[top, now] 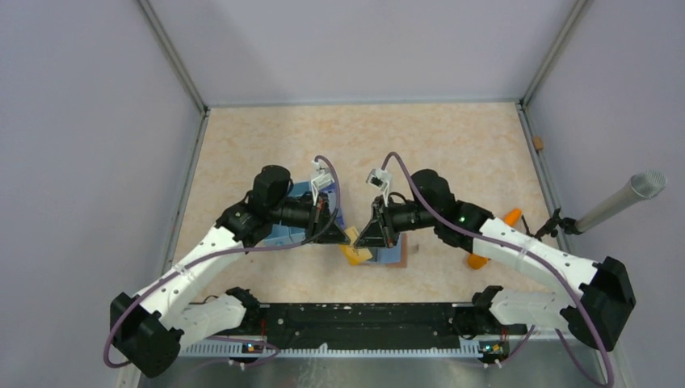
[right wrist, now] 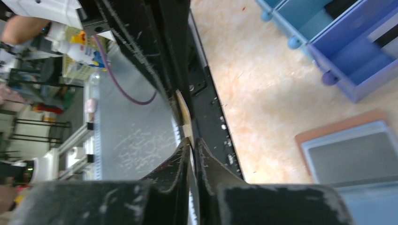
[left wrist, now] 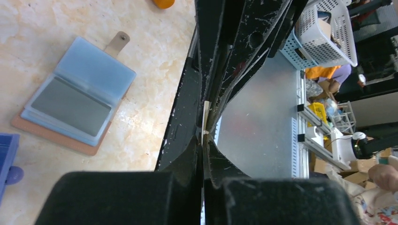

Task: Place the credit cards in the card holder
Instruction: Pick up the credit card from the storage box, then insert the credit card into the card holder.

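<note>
- The left gripper [top: 342,234] and the right gripper [top: 367,236] meet tip to tip above the middle of the table [top: 363,137]. The left reaches in from 9 o'clock and the right from 3 o'clock.
- The yellow card [top: 356,254] is between them, raised off the table and tilted. Its lower corner points toward 6 o'clock in the top view.
- The left fingers are pressed together on the card. In the left wrist view only its thin pale edge shows past their tips.
- The right fingers are also drawn nearly together, with the card's tan edge pinched between them in the right wrist view.
- The card holder [left wrist: 70,110] lies open and flat on the table at about 4 o'clock from the card, partly under the right gripper.
- Its clear sleeves face up on a brown backing, and its tab points toward 1 o'clock in the left wrist view.
- A grey rectangle shows through the top sleeve. I cannot tell whether it is a card.
- A blue box [right wrist: 356,51] with compartments sits at 9 o'clock from the card, under the left arm.
- An orange object [top: 477,260] lies at 3 o'clock from the card holder, well apart from it, beside the right arm.
</note>
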Controlling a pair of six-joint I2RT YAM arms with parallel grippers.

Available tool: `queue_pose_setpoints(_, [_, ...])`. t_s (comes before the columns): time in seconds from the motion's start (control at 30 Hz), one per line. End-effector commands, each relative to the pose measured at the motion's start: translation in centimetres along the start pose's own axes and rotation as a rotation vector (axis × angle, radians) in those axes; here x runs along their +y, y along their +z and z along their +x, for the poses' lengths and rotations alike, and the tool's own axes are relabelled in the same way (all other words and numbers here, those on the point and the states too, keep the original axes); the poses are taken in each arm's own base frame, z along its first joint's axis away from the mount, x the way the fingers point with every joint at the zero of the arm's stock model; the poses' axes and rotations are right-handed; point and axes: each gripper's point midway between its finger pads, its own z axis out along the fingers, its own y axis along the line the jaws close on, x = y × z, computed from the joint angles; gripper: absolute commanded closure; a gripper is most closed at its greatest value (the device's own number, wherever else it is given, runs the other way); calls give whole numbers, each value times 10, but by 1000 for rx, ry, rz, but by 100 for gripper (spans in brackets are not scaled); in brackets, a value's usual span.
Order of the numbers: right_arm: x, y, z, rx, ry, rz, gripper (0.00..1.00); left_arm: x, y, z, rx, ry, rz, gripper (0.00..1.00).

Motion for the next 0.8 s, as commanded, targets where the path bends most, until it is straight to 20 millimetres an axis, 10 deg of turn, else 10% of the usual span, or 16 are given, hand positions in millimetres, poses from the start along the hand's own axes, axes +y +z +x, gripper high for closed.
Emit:
queue_pose_setpoints(0.0, [8,-6,2,-51,29,-42,100,0,5,-21,-103,53,-2,99])
queue_pose_setpoints(0.07, [-14,-9,1,-118,96,89,100,19,9,-25,-139,12,-96,51])
queue_pose_setpoints(0.13, [-44,-13,9,-146,190,228,100,38,14,-24,-163,-33,-191,24])
queue_pose_setpoints(0.4, [-133,-29,63,-171,492,525,100,101,37,8,-215,-307,-456,31])
queue_pose_setpoints(0.77, [-167,-25,100,-140,612,546,100,140,63,59,-128,-453,-681,30])
